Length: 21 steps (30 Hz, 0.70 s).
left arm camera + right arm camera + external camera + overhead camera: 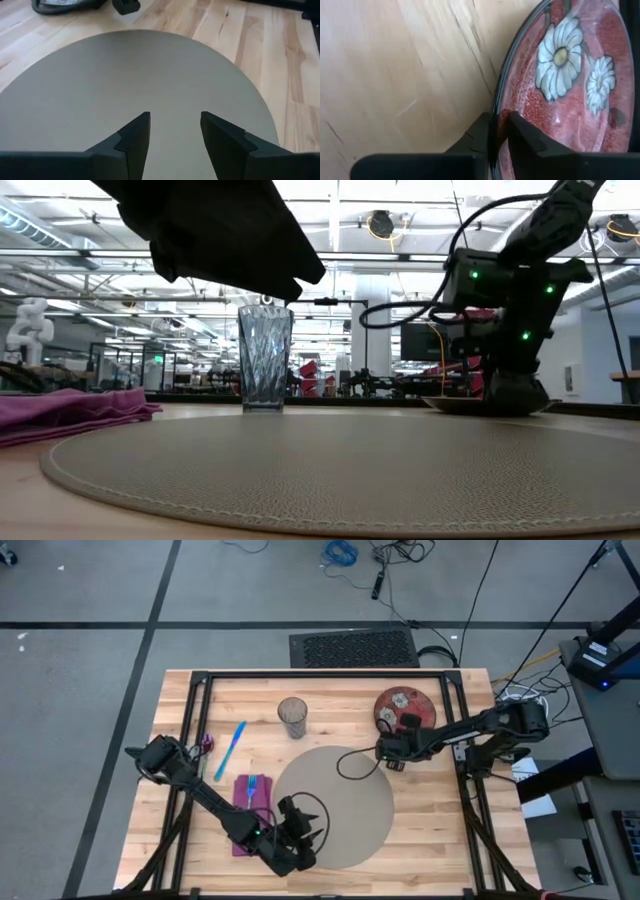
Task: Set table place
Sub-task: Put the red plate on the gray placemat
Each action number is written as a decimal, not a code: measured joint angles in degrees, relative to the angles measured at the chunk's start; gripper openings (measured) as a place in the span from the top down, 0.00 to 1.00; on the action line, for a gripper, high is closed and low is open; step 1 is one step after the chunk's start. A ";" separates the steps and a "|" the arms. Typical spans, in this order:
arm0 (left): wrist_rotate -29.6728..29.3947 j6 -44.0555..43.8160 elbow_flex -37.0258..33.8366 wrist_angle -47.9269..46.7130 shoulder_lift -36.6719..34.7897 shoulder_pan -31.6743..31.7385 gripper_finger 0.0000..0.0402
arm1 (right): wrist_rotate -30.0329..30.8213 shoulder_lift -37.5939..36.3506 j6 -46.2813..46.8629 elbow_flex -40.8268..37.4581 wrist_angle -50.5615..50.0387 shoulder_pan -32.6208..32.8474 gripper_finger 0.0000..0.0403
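Note:
The round grey-tan mat (pixel 335 805) lies flat on the light-wood table (pixel 440 830). The red flowered plate (pixel 400 705) is at the far right, beyond the mat. My right gripper (pixel 405 727) is shut on its rim. My left gripper (pixel 305 825) hovers open and empty over the near-left part of the mat (pixel 150 75). The clear glass (pixel 292 717) stands upright beyond the mat. The purple napkin (pixel 250 802) lies left of the mat with a blue utensil (pixel 252 786) on it. Another blue utensil (pixel 232 748) and a pink piece (pixel 207 741) lie farther left. My right gripper pinches the plate's rim (pixel 496 107) on its near side, one finger (pixel 522 132) on the plate's flowered upper face and the other (pixel 477 132) outside the rim. In the low view the plate (pixel 465 404) seems to rest on the table.
Black frame rails (pixel 320 675) run along the table's far edge and down both sides. A cable loop (pixel 355 765) from my right arm hangs over the far part of the mat. Bare wood lies right of the mat.

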 joint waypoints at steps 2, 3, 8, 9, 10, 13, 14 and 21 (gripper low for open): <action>-0.02 0.00 0.00 0.29 0.00 0.02 0.60 | 0.75 0.29 0.59 -0.10 -0.04 0.78 0.93; -0.02 0.00 0.00 0.29 0.00 -0.01 0.60 | 1.16 0.36 1.19 -0.11 -0.14 1.37 0.93; -0.02 0.00 0.00 0.23 0.00 -0.01 0.60 | 2.48 0.39 5.10 -0.20 -0.48 6.87 0.94; -0.04 0.00 0.00 0.23 0.00 -0.01 0.60 | 2.76 0.39 6.03 -0.20 -0.49 8.04 0.94; -0.07 0.00 0.00 0.25 0.00 -0.01 0.60 | 3.37 0.39 7.14 -0.20 -0.54 9.38 0.94; -0.13 0.00 0.00 0.25 0.00 0.10 0.60 | 5.82 0.39 10.64 0.31 -2.27 13.87 0.96; -0.15 0.00 0.00 0.25 0.00 0.10 0.60 | 6.63 0.39 11.68 0.66 -3.26 15.21 0.96; -0.44 0.00 0.00 0.25 0.00 0.15 0.60 | 11.10 0.35 17.80 5.68 -11.83 23.48 1.00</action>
